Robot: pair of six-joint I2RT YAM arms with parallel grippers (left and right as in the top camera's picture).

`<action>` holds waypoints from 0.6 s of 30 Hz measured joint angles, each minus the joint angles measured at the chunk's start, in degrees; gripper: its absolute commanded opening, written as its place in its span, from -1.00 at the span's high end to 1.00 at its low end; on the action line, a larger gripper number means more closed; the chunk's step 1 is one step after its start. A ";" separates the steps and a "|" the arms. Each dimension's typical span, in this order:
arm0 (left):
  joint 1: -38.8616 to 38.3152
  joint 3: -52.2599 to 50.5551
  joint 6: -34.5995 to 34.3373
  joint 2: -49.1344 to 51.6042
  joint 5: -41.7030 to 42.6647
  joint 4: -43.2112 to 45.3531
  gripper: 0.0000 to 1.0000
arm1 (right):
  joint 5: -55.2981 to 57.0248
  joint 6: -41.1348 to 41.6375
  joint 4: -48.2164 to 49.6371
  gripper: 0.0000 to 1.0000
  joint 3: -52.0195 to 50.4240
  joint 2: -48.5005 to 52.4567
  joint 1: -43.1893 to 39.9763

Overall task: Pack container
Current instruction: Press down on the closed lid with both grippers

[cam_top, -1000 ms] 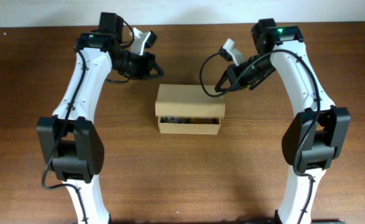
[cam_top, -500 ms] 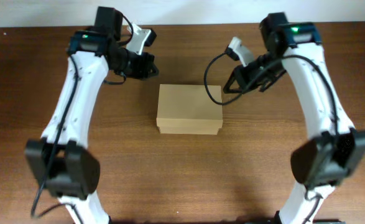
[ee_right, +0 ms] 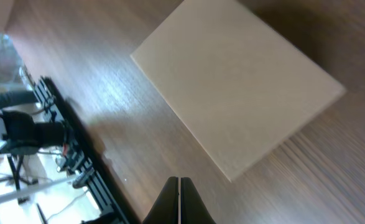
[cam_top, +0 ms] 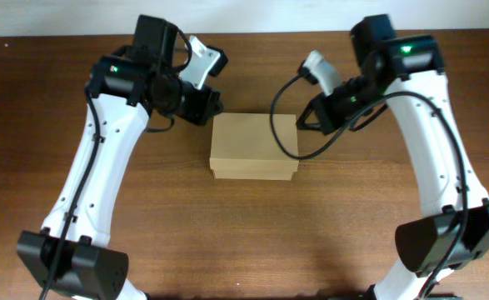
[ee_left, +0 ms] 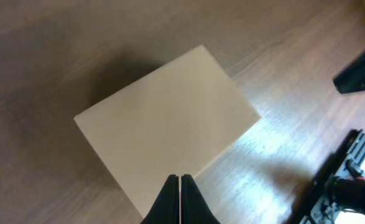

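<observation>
Your white-and-black left arm (cam_top: 84,167) reaches up its side, then bends inward at the wrist. The white-and-black right arm (cam_top: 444,150) pretty much mirrors it from the other side, black cable looping off its wrist. The black two-finger left gripper (ee_left: 180,182) has its tips pressed flat together with nothing between them, and the black two-finger right gripper (ee_right: 179,183) looks the same.

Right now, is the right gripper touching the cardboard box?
Apart. The right wrist view shows bare table between the shut right gripper and the box.
</observation>
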 measured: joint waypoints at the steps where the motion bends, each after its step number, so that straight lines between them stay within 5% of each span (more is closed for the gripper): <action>1: 0.00 -1.68 0.02 0.00 0.07 0.87 0.96 | 0.04 -0.17 0.96 0.92 -1.42 0.00 0.68; 18: 0.00 -26.25 -0.35 -0.15 3.15 14.91 0.96 | -0.72 0.20 20.83 0.92 -28.70 0.04 2.58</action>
